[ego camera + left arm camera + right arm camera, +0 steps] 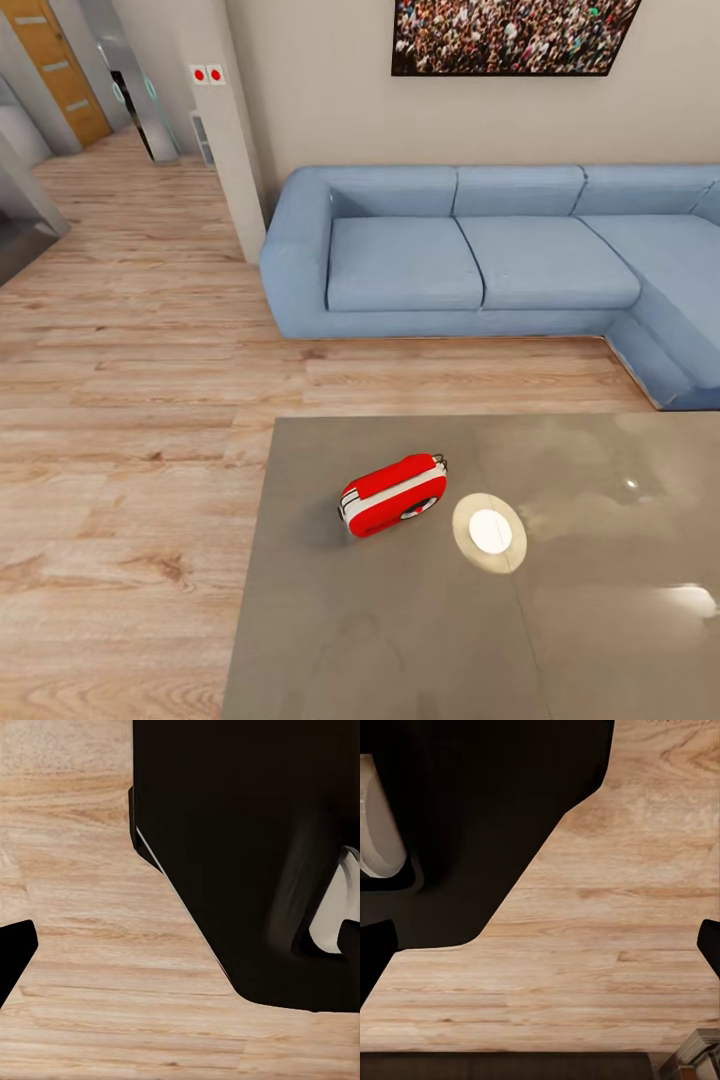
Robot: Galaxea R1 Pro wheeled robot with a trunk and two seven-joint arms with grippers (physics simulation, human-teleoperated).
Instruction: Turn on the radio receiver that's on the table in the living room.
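Glossy grey-brown table point(400, 640) fills the near part of the head view, with some light glare on its right side. Sitting on it, toward the left edge, is the radio point(393, 495): small red box, white band, black dial facing the camera, thin wire handle on top. Just beside it on the right, not touching, is a round white-glowing disc point(489, 532).

Past the table there's a strip of light wood plank floor point(130, 400), then the blue sofa point(480, 255) along the beige wall, wrapping around on the right. Above it hangs the bottom part of a crowd picture point(510, 35). Far left, a hallway runs off toward an orange door point(62, 65), and a pillar there has two red buttons point(207, 74).

Both wrist views are just floor planks and dark robot body, except for a dark brown furniture edge and what looks like a stack of books at the bottom of the right one. Dark claw fingertips point(15, 952) point(709, 945) poke in at the picture edges, set wide apart, so both claws look open with nothing in them.
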